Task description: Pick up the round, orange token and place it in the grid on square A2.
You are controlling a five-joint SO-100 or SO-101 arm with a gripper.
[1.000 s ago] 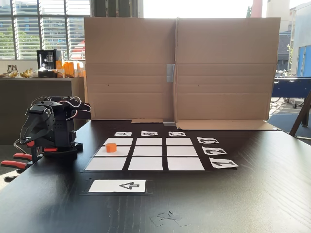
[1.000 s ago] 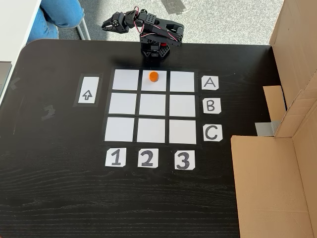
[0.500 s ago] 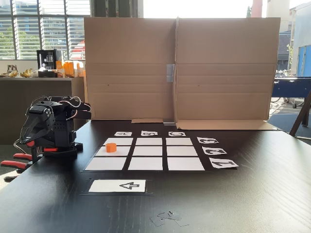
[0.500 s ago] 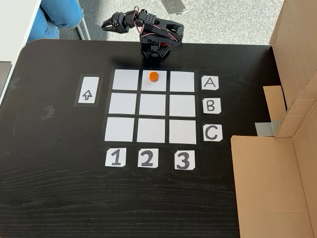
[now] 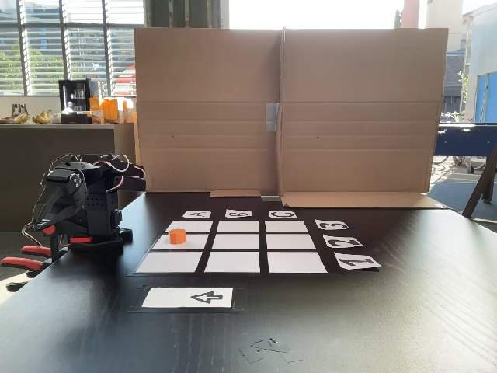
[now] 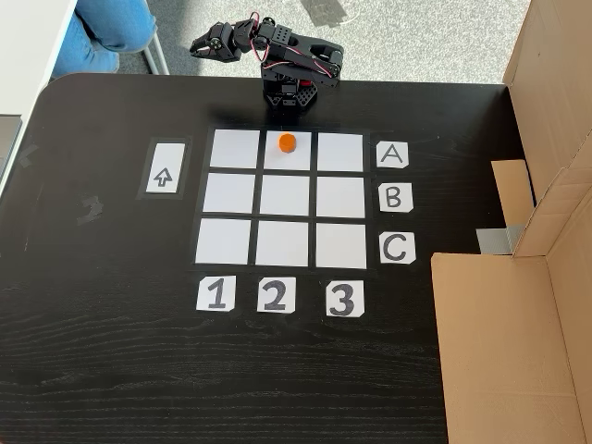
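Note:
The orange token [image 6: 287,141] stands on square A2 [image 6: 302,160], the middle cell of the row beside the A card in the 3x3 grid [image 6: 285,196]. In the low fixed view the token [image 5: 178,236] sits in the left column's middle cell, square A2 [image 5: 197,242] of the grid [image 5: 238,242]. The black arm is folded over its base at the table's edge. Its gripper [image 6: 203,45] hangs well clear of the token with nothing in it; whether the jaws are open or shut is too small to read. From the side the gripper [image 5: 45,208] points mostly outward, tilted slightly down.
A white card with a black arrow [image 6: 164,178] lies beside the grid. Letter cards A B C and number cards 1 2 3 edge it. A tall cardboard wall [image 5: 287,109] closes one side. Red clamps [image 5: 27,260] hold the arm's base. A person's blue-clad leg [image 6: 106,28] is off the table.

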